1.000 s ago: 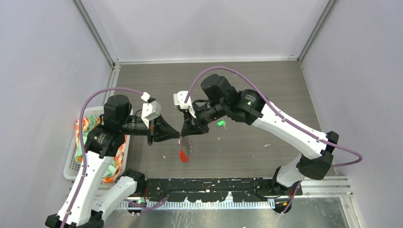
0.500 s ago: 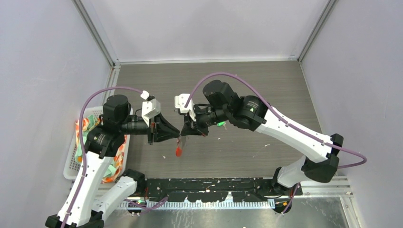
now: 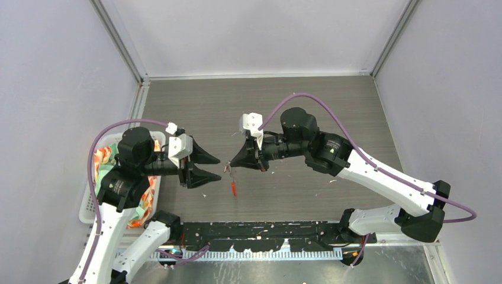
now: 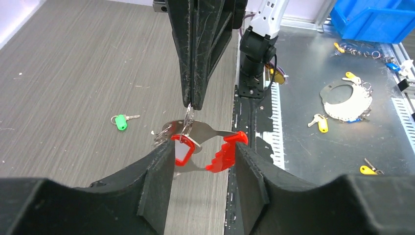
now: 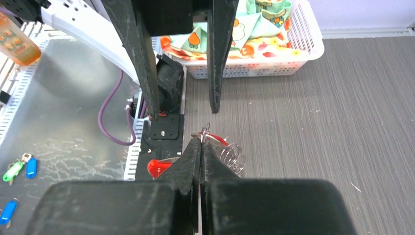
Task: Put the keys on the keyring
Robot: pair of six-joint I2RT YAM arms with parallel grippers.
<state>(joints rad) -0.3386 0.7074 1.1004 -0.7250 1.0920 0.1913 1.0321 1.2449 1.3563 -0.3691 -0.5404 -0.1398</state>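
R gripper (image 4: 191,104) clamped on keyring (image 4: 206,132) | silver loop, red strip (image 4: 226,152) dangling, red-white key (image 4: 182,151) prob. threaded | L gripper (image 3: 220,167) spread

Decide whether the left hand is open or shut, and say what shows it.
Open. The left hand has its fingers wide apart in the wrist view; the keyring hangs between them from the right hand.

Left claw (image 3: 219,168) gapes wide, facing the right claw (image 3: 232,165), pinched tight.

Robotics lab test cell, plain panel walls (image 3: 254,35), aluminium frame posts (image 3: 118,41), blue parts bin (image 4: 374,19), metal bench (image 4: 313,63)
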